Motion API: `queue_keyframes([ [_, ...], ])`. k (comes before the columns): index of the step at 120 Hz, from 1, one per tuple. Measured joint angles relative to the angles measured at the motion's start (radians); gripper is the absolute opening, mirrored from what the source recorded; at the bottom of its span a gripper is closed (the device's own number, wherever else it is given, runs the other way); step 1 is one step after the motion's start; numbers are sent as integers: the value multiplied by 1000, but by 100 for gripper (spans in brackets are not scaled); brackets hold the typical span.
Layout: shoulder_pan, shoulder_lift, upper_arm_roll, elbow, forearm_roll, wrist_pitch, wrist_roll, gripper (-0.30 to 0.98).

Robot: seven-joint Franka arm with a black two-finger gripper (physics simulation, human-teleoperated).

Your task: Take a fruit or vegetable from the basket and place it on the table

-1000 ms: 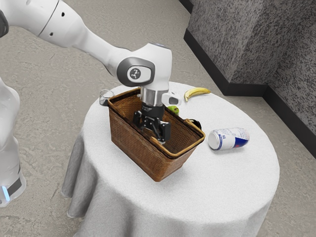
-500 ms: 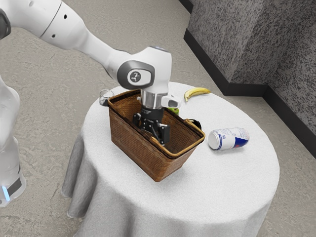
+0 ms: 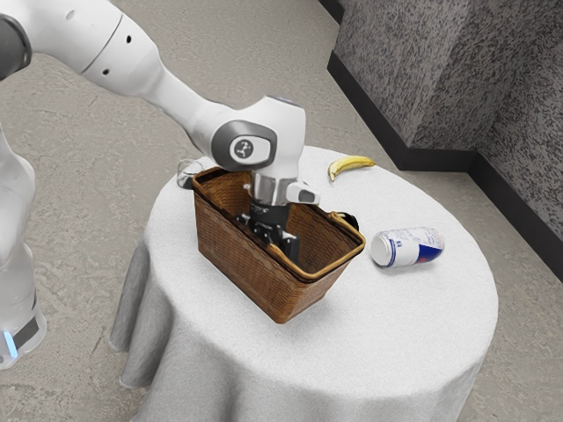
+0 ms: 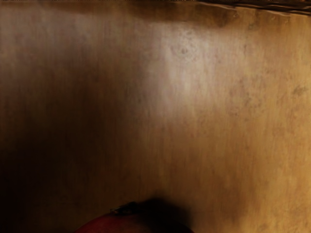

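A glass (image 3: pixel 187 174) stands near the edge of the table (image 3: pixel 378 325) at the exterior view's left, beside the basket (image 3: pixel 233 255). Inside the basket's rim, the gripper (image 3: pixel 280 244) points downward, presumably for a top approach to the red fruit or vegetable (image 4: pixel 121 225) at it within the basket; opening and grip cannot be determined. The banana (image 3: pixel 352 163) lies near the table's far edge, the can (image 3: pixel 409 247) nearer the right-hand edge, both clear of the basket.
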Motion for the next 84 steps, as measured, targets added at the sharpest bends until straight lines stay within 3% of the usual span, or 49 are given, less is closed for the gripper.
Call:
queue_keyframes([
  [25,1,4,0,1,-6,8,-1,45],
  [84,0,22,0,0,-21,20,-7,35],
])
